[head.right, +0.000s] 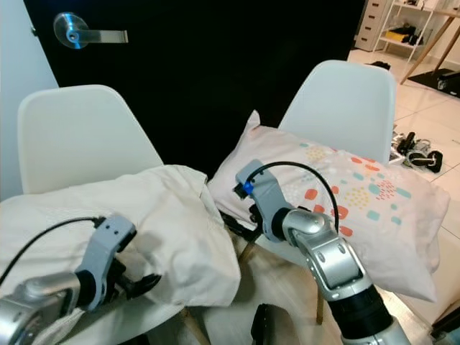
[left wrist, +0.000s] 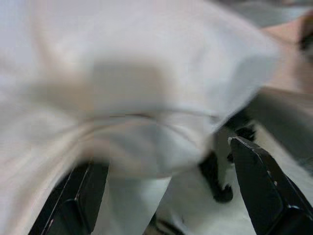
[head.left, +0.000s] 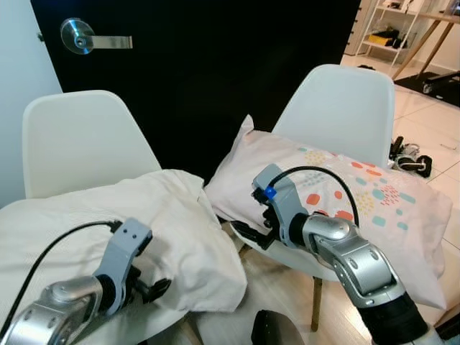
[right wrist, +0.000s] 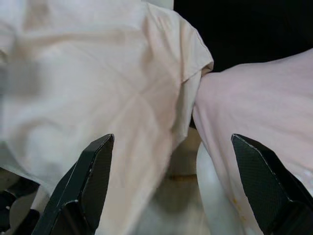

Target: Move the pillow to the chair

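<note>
While both arms reach forward, two white chairs stand side by side before a black door (head.left: pixel 215 79). Plain cream pillow (head.left: pixel 144 230) lies on the left chair (head.left: pixel 79 136), draped over its seat, one corner hanging off the front edge toward the gap between the chairs. Patterned pillow (head.left: pixel 359 201) lies on the right chair (head.left: pixel 345 100), leaning against its back.

Left gripper (head.left: pixel 152 289) sits at the near lower edge of the cream pillow; head views show its fingers close to the fabric, but contact cannot be confirmed. Left wrist view, blurred, adds what the head views lack: fingers (left wrist: pixel 264 181) spread wide, cream cloth bulging between them, nothing pinched.

Right gripper (head.left: pixel 244 233) is in the gap between the two pillows, at the near corner of the patterned one. Right wrist view shows fingers (right wrist: pixel 88 181) wide apart, cream pillow on one side, patterned pillow on the other, neither one gripped.

Head views also show a door handle (head.left: pixel 90 39), tiled floor and shelving (head.left: pixel 392 32) beyond the right chair.
</note>
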